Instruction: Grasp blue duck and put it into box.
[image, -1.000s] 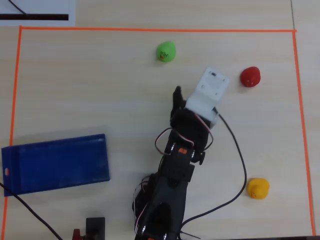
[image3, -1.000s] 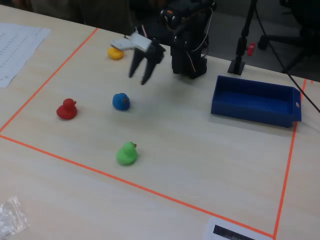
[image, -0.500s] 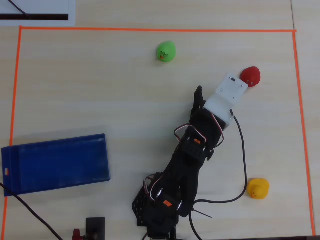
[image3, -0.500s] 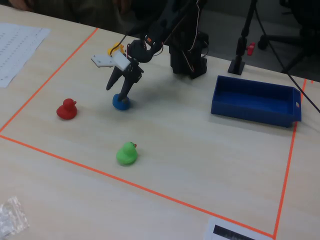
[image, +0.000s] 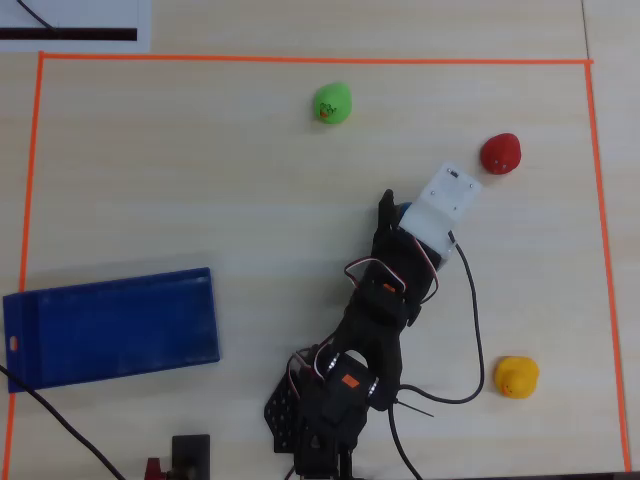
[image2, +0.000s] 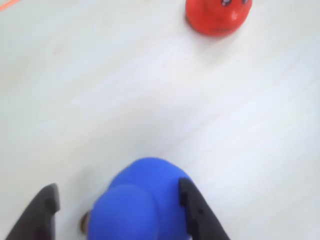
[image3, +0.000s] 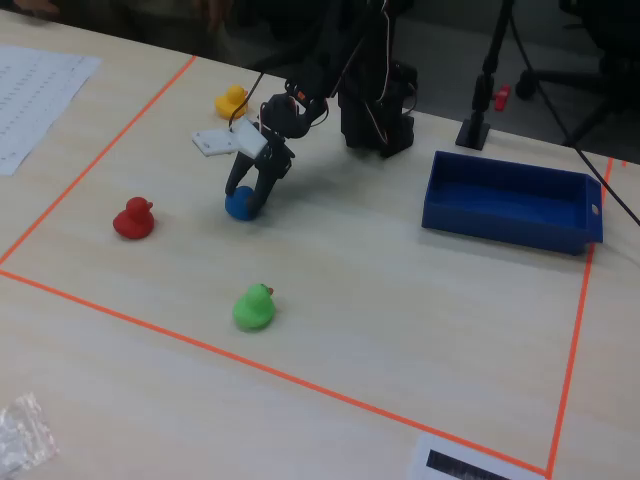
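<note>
Pale table (image3: 400, 300) — four ducks, blue box (image3: 510, 205), seemingly paper (image3: 35, 85).

Small bright-blue duck (image2: 140, 200) sits on the table; dark-blue low-rimmed box (image3: 507, 222) lies well apart

— What's the table (image3: 400, 300) like?
— Pale wood grain, evenly lit, with orange tape (image3: 300, 378) marking a rectangle near its edges.
— Anything at the corners?
— A printed sheet (image3: 35, 90) at the far left corner, crinkled plastic (image3: 22, 432) at the near left corner.
— Behind it?
— Dark floor, 1 black stand (image3: 480, 120) on the far edge.
</note>
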